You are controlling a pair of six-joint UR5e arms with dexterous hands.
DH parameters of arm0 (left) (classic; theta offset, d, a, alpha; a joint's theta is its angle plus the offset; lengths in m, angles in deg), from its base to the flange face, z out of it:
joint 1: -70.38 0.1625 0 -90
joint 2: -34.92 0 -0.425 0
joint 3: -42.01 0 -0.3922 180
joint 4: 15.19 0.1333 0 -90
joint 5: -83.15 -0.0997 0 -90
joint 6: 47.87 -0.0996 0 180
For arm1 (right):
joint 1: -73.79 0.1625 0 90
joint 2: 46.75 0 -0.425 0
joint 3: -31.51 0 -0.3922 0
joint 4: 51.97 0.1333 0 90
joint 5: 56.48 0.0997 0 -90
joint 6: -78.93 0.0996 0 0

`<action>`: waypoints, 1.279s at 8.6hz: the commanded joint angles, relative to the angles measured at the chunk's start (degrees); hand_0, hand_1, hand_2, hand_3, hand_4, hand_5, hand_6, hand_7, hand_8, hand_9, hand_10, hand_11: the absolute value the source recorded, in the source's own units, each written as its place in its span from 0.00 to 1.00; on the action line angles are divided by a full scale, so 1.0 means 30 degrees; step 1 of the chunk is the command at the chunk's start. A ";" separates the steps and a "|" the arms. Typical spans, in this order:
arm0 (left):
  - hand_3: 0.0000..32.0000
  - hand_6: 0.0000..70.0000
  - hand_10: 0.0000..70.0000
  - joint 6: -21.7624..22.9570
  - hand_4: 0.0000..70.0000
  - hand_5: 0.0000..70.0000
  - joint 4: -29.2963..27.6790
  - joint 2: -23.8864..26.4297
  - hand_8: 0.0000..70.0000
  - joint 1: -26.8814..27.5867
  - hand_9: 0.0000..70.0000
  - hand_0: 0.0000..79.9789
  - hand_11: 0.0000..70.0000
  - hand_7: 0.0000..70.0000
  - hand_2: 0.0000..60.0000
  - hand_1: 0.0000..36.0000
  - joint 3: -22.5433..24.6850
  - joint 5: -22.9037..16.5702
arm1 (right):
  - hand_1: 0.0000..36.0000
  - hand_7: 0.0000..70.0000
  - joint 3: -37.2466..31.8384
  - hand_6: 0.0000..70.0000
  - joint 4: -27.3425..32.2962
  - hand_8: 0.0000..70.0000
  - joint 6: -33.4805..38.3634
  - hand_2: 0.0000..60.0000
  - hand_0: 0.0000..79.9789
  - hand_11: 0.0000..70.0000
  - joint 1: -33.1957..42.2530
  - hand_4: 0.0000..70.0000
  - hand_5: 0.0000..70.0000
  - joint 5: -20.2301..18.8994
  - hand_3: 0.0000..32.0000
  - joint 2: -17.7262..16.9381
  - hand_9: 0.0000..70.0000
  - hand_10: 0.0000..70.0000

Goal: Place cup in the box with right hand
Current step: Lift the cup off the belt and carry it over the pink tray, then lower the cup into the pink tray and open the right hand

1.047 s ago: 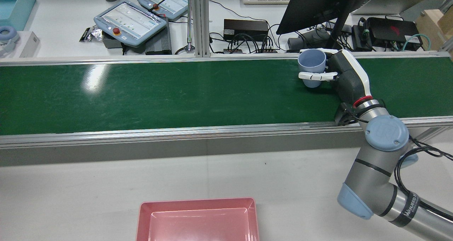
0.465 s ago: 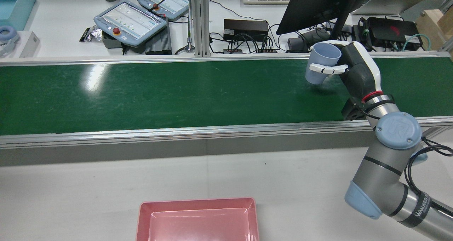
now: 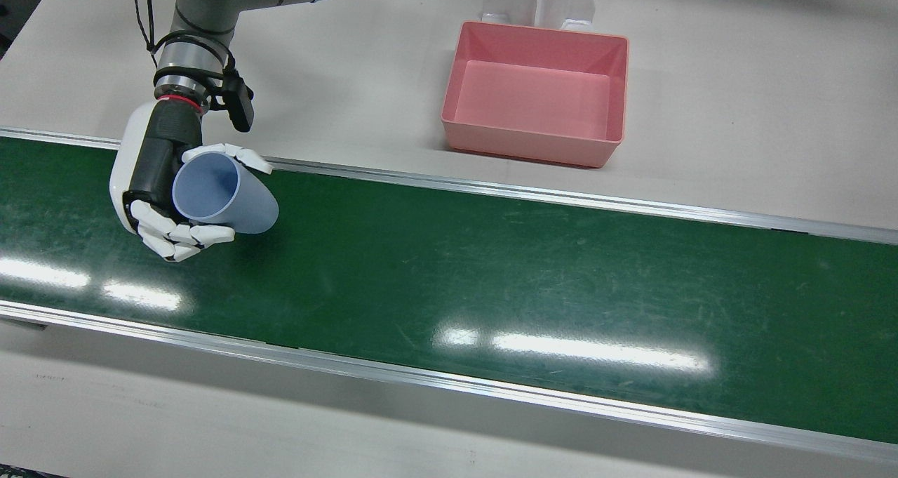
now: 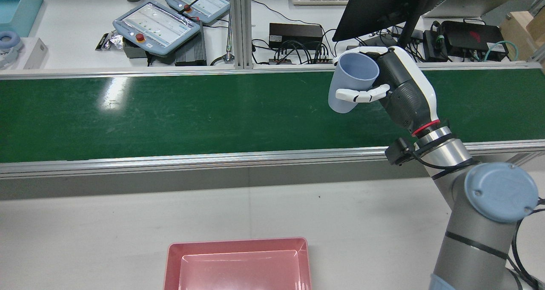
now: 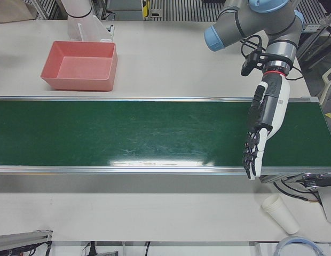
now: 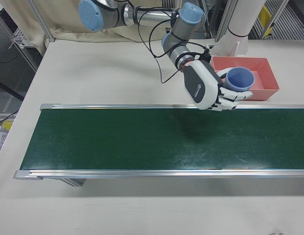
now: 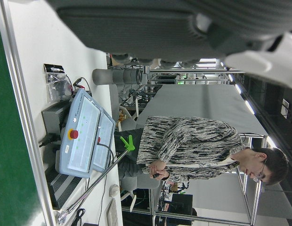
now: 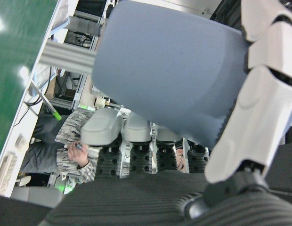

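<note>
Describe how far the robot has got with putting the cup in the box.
Done: the right robot hand has grasped the blue cup and holds it clear above the green belt. In hand: carrying it, still over the belt. Left: reach the pink box, which is empty, and release the cup inside.

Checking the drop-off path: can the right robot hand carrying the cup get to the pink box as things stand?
Probably yes. The right robot hand holds the cup above the belt, and the bare table before the open, empty pink box shows no obstacle.
</note>
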State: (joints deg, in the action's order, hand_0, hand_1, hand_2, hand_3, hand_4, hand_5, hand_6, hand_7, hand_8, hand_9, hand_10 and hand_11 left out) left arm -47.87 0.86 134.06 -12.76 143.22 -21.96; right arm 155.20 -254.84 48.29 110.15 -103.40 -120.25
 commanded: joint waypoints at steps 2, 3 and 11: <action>0.00 0.00 0.00 0.0000 0.00 0.00 0.0010 0.0000 0.00 0.0000 0.00 0.00 0.00 0.00 0.00 0.00 0.0011 0.0000 | 1.00 1.00 0.2658 0.72 0.0301 1.00 -0.5305 1.00 0.66 1.00 -0.6863 1.00 0.30 0.2807 0.00 0.1380 1.00 1.00; 0.00 0.00 0.00 0.0000 0.00 0.00 0.0010 0.0000 0.00 0.0000 0.00 0.00 0.00 0.00 0.00 0.00 0.0011 0.0000 | 1.00 1.00 0.2570 0.72 0.0447 1.00 -0.5921 1.00 0.67 1.00 -0.7891 1.00 0.30 0.2807 0.00 0.1675 1.00 1.00; 0.00 0.00 0.00 0.0000 0.00 0.00 0.0010 0.0000 0.00 0.0000 0.00 0.00 0.00 0.00 0.00 0.00 0.0011 0.0000 | 0.63 0.15 0.0460 0.06 0.5077 0.09 -0.8595 0.03 0.95 0.08 -1.2003 0.38 0.12 0.3395 0.00 0.1532 0.11 0.03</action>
State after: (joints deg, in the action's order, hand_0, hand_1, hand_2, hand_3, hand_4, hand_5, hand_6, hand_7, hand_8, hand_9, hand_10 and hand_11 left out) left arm -47.87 0.86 134.07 -12.76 143.24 -21.96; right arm 156.71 -240.04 22.64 74.53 -92.73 -115.54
